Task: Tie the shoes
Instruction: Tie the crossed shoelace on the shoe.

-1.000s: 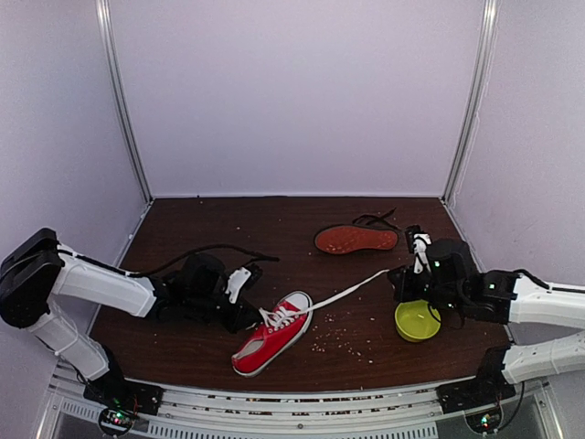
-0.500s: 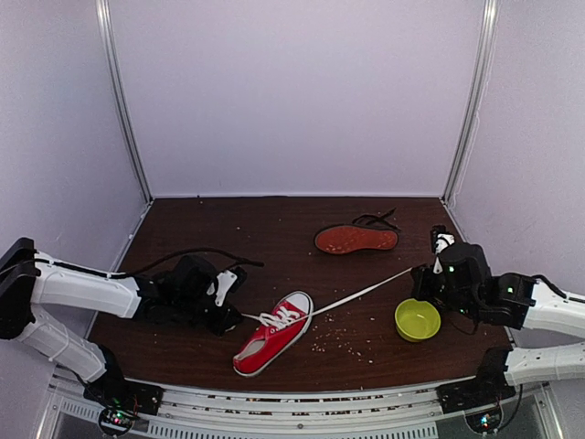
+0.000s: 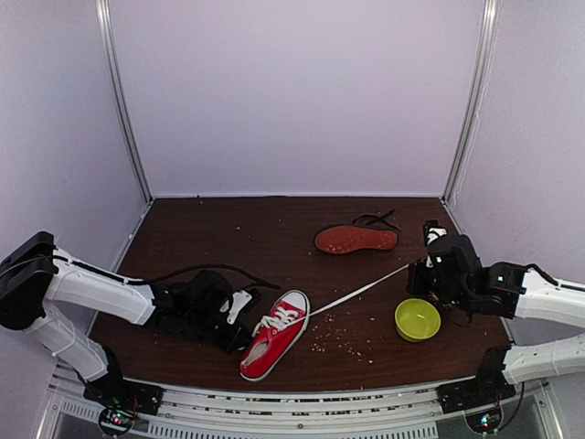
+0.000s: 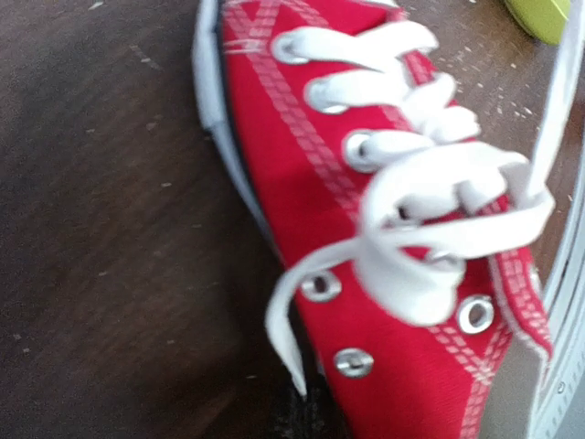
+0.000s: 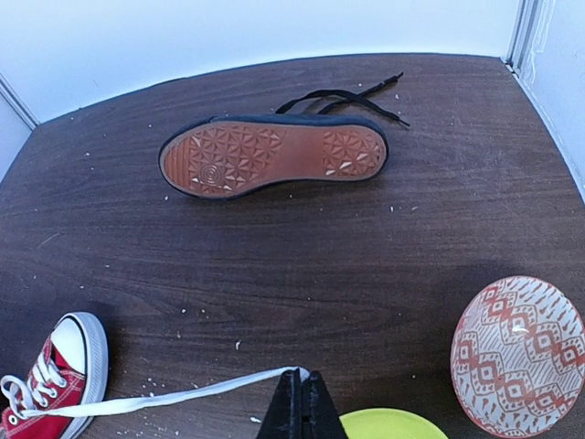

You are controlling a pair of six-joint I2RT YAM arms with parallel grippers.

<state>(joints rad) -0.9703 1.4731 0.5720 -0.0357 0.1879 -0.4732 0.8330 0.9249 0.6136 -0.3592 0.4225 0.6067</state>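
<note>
The red sneaker lies near the table's front, toe toward me, and fills the left wrist view with its white laces crossed in a loose knot. My left gripper is right beside its left side. In the left wrist view, a slack white lace end runs into the dark tips of the shut left gripper. My right gripper is shut on the other lace end, stretched taut from the shoe; it shows pinched in the right wrist view. The black shoe lies sole up behind, laces loose.
A lime-green bowl sits just in front of my right gripper. A red-and-white patterned bowl lies at its right in the right wrist view. Crumbs are scattered near the sneaker. Walls close in the back and both sides.
My left gripper pulled left, then came back right against the sneaker, slackening its lace. My right gripper drew the other lace out to the right. The sneaker turned a little.
</note>
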